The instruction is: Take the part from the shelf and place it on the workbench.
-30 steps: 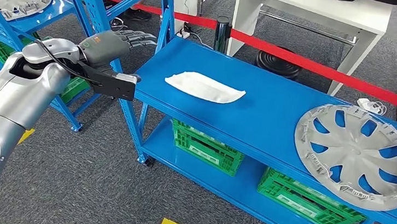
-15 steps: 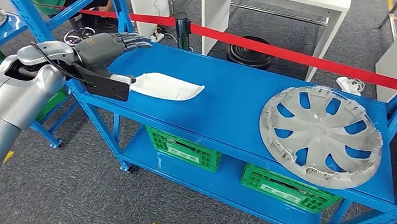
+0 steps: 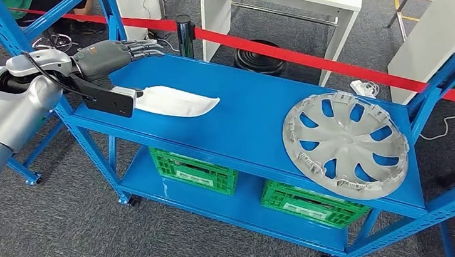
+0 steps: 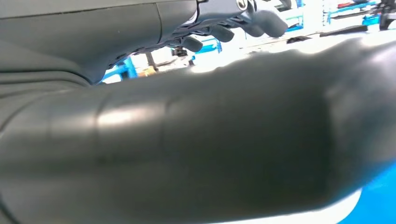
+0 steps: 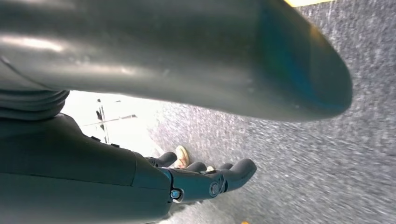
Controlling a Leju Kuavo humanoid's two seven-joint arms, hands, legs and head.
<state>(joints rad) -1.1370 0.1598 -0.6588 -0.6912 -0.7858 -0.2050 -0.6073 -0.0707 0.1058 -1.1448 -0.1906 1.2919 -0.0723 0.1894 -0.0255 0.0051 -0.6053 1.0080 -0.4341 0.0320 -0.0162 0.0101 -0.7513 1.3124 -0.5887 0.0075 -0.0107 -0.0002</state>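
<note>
The white part (image 3: 174,102) lies flat on the left half of the blue bench (image 3: 257,116), its long axis running along the bench's length. Its narrower, rounded tip points toward the middle of the bench, and its wider end sits at the left edge, partly hidden behind the left hand (image 3: 107,60).

The left hand hovers over the bench's left corner, its fingers (image 3: 141,47) stretched out nearly straight and slightly apart, holding nothing. They reach past the part toward the far edge; whether the palm touches the part cannot be told. In the left wrist view the thick thumb (image 4: 196,149) is in front, with dark fingers beyond it, loose.

The right hand (image 5: 187,179) hangs over grey carpet, fingers extended and apart, with nothing in them.

A grey wheel cover (image 3: 344,143) lies on the right half of the bench, well apart from the part. Green crates (image 3: 193,169) stand on the lower shelf. A red barrier tape (image 3: 319,62) runs behind the bench.
</note>
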